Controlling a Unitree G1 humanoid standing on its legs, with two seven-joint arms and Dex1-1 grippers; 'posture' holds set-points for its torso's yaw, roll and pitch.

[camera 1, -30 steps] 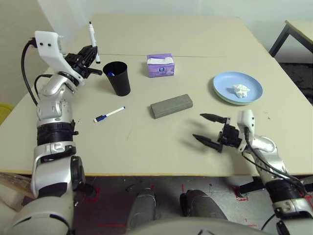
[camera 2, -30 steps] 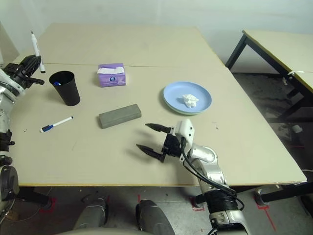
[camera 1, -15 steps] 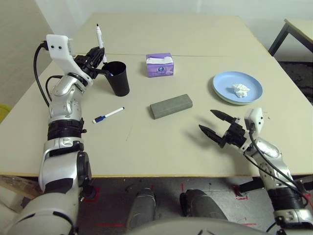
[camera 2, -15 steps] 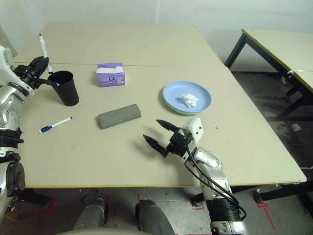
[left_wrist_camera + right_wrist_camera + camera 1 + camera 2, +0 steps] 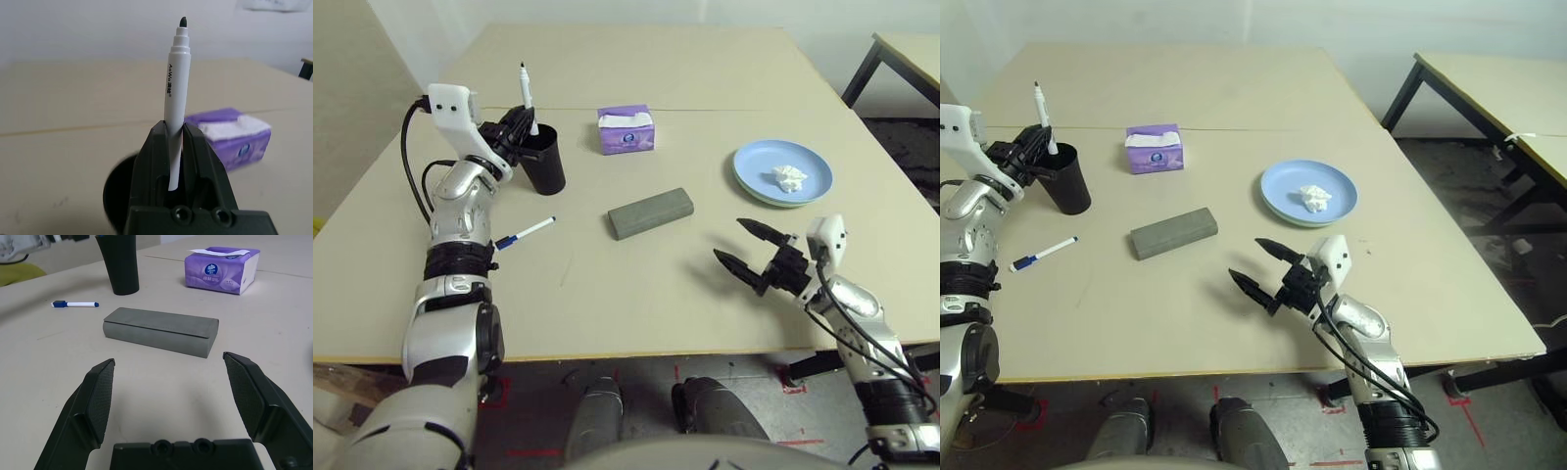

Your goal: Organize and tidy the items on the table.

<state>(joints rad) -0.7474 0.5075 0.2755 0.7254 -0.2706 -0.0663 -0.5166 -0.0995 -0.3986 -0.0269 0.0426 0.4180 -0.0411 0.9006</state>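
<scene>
Two tables are in sight: one large light-beige table (image 5: 636,294) with a thin seam line across it, and one smaller beige table (image 5: 1498,93) with black legs, well apart to the right.

Two grippers are over the large one. The right gripper (image 5: 727,237) is spread wide with nothing between its fingers, on the robot's side of the plates. The left gripper (image 5: 173,125) is closed on one upright marker, right by the cup's mouth.

Two round plates are stacked on the right, a pale-blue plate (image 5: 754,164) over a pale-green plate (image 5: 1307,223).

One long grey glasses case (image 5: 651,213) lies near the middle; the right wrist view brings out its lid line. One purple tissue box (image 5: 626,135) sits beyond it, and one black cup (image 5: 545,168) stands to the left.

Two slim white markers count in all. The left wrist view shows dark lettering and a dark tip on the held marker (image 5: 178,83); the right wrist view shows blue at both ends of the lying marker (image 5: 78,304), near the cup.

One small crumpled white tissue (image 5: 789,178) rests in the top plate.
</scene>
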